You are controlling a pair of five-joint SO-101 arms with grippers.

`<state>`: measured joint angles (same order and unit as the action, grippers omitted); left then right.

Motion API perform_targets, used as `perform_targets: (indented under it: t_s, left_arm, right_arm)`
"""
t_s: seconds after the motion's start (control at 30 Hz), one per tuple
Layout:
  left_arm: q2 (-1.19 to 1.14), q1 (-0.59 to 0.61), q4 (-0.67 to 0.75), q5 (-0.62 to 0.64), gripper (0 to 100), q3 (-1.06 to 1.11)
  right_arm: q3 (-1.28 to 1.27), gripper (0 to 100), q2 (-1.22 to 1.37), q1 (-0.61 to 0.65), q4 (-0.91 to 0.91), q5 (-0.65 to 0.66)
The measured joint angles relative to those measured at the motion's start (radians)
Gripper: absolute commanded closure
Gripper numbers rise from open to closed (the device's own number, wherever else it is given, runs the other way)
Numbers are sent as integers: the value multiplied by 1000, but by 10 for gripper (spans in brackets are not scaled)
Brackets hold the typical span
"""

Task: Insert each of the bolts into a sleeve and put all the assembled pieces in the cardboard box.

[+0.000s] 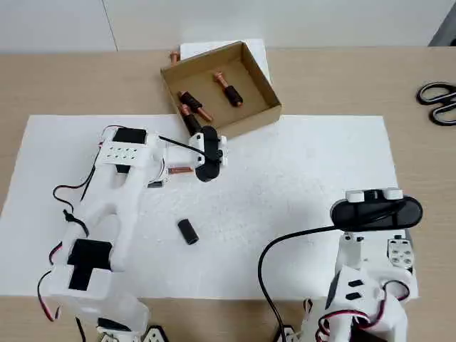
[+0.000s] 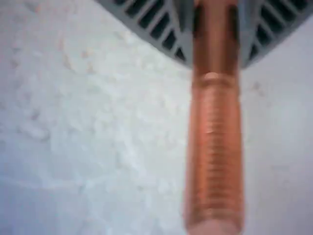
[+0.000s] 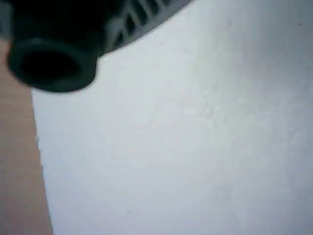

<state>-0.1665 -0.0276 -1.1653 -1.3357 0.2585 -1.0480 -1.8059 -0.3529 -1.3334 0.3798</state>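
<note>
The left gripper (image 2: 215, 49) pinches a copper bolt (image 2: 213, 147) by one end between its grey fingers (image 2: 156, 27), and the threaded shank sticks out over the white foam sheet (image 2: 73, 122). In the high view this arm reaches to just in front of the cardboard box (image 1: 202, 56), where three assembled pieces (image 1: 229, 89) lie. The right gripper (image 3: 73, 34) sits low at the sheet's near right corner. Its fingers (image 3: 142, 19) seem to be clamped on a black sleeve (image 3: 51, 63), though the contact itself is blurred, and the sleeve's open mouth faces the camera. A loose sleeve (image 1: 188, 231) lies on the sheet between the arms. Scissors (image 1: 438, 102) rest on the table (image 1: 71, 78), well apart.
</note>
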Motion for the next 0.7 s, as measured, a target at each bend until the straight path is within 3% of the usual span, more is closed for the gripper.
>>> perform_targets:
  t_s: [0.7]
  left_arm:
    - [-92,-81,6,0,932,-2]
  right_arm:
    - [0,993,0,0,0,23]
